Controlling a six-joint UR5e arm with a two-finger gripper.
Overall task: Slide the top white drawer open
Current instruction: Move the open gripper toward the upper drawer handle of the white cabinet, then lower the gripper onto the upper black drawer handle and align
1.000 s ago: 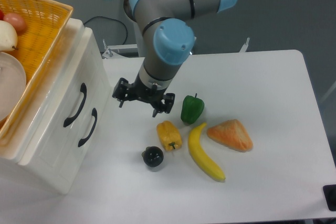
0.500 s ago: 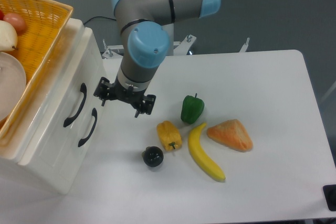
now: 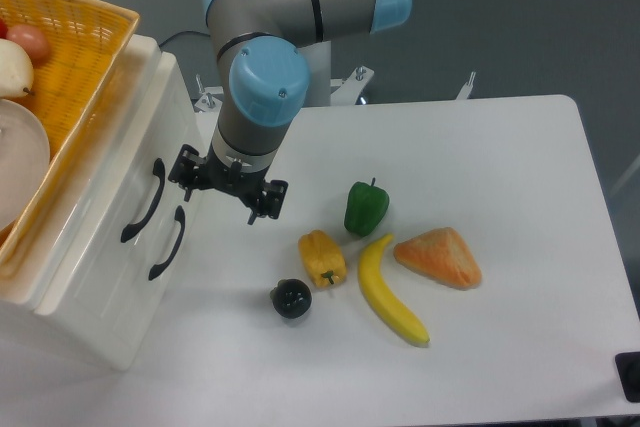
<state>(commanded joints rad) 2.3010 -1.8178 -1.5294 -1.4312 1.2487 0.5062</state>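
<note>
The white cabinet stands at the left, and both of its drawers are shut. The top white drawer (image 3: pixel 122 183) carries the upper curved black handle (image 3: pixel 145 201). The lower drawer's handle (image 3: pixel 168 243) sits just below and to the right of it. My gripper (image 3: pixel 226 194) hangs open just right of the cabinet front, level with the top handle. Its left finger (image 3: pixel 184 169) is close to that handle but apart from it. Nothing is held between the fingers.
An orange basket (image 3: pixel 92 65) with food and a white plate rests on the cabinet top. On the table lie a green pepper (image 3: pixel 365 208), a yellow pepper (image 3: pixel 322 258), a banana (image 3: pixel 388 294), an orange wedge (image 3: pixel 439 257) and a dark round fruit (image 3: pixel 292 299).
The arm has swung left across the table, bringing the open gripper from near the green pepper to just beside the cabinet front. The drawers and the food have not moved.
</note>
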